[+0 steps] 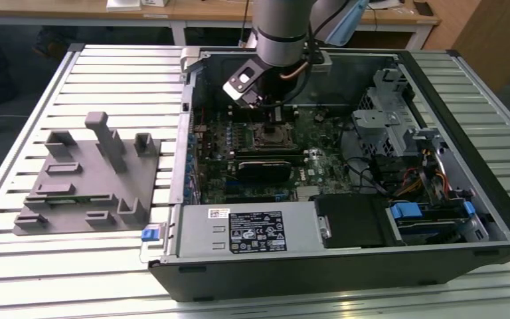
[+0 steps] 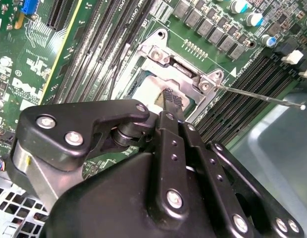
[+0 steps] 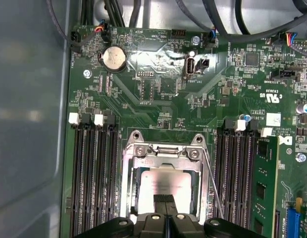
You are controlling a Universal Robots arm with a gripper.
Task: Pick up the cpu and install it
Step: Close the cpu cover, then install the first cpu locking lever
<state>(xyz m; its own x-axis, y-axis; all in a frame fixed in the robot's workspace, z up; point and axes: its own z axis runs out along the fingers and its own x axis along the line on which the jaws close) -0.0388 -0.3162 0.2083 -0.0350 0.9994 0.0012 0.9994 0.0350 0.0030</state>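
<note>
In the exterior view, the grey robot arm (image 1: 281, 30) reaches down from the upper middle of the frame into the open black computer case (image 1: 326, 279). Its black gripper (image 1: 275, 118) is just above the black square metal-framed socket (image 1: 264, 138) on the green motherboard (image 1: 321, 156). A grey plastic fixture block with upright posts (image 1: 87, 176) lies on the slatted metal table (image 1: 60, 279) at the exterior view's left. In the first wrist view, the small, flat, silvery-grey square cpu (image 3: 166, 181) lies inside the socket frame, and the two fingertips are pressed together over it with nothing between them. In the second wrist view the closed tips point down at the cpu (image 2: 143, 94); whether they touch its top I cannot tell.
</note>
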